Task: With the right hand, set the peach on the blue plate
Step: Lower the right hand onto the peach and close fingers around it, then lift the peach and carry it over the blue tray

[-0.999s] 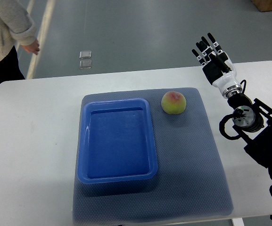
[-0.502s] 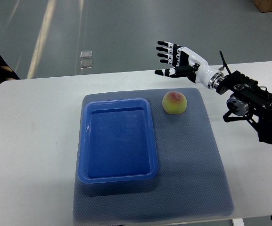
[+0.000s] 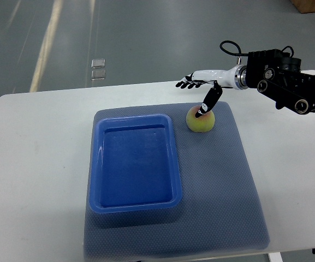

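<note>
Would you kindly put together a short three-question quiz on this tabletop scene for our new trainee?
1. True or false: the round yellow-green peach with a red blush already lies inside the blue rectangular plastic tray.
2. Multiple choice: the tray and peach rest on A) a wooden board, B) a grey-blue textured mat, C) bare floor.
3. Fill in: the white-and-black right hand reaches over the peach from the picture's ____ side, its thumb pointing down at the fruit.

Key: 1 false, the peach sits on the mat right of the tray; 2 B; 3 right.
</note>
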Controlling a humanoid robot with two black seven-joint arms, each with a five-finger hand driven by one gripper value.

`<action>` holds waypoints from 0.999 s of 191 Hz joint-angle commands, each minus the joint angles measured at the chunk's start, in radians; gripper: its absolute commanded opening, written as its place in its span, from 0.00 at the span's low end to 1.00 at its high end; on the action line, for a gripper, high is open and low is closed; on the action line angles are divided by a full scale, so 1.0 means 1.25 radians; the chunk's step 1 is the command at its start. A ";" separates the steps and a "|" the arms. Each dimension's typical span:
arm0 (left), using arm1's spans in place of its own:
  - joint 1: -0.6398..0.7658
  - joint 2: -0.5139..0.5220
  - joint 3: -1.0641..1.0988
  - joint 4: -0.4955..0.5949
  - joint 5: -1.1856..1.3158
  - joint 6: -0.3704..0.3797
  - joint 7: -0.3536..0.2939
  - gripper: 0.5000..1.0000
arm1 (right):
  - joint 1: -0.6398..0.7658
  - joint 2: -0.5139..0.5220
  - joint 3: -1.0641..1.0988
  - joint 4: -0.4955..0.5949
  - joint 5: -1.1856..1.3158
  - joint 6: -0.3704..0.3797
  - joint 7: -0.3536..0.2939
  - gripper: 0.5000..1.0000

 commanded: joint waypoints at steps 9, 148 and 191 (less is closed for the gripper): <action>0.001 0.000 -0.001 -0.001 0.000 -0.001 0.000 1.00 | -0.022 0.007 -0.029 0.003 -0.008 -0.027 0.005 0.86; 0.001 0.000 0.000 -0.001 0.000 0.000 0.000 1.00 | 0.052 -0.066 -0.135 0.094 0.000 -0.115 0.009 0.00; 0.001 0.000 0.001 -0.001 0.000 -0.002 0.000 1.00 | 0.156 -0.139 -0.134 0.213 0.106 -0.054 0.008 0.00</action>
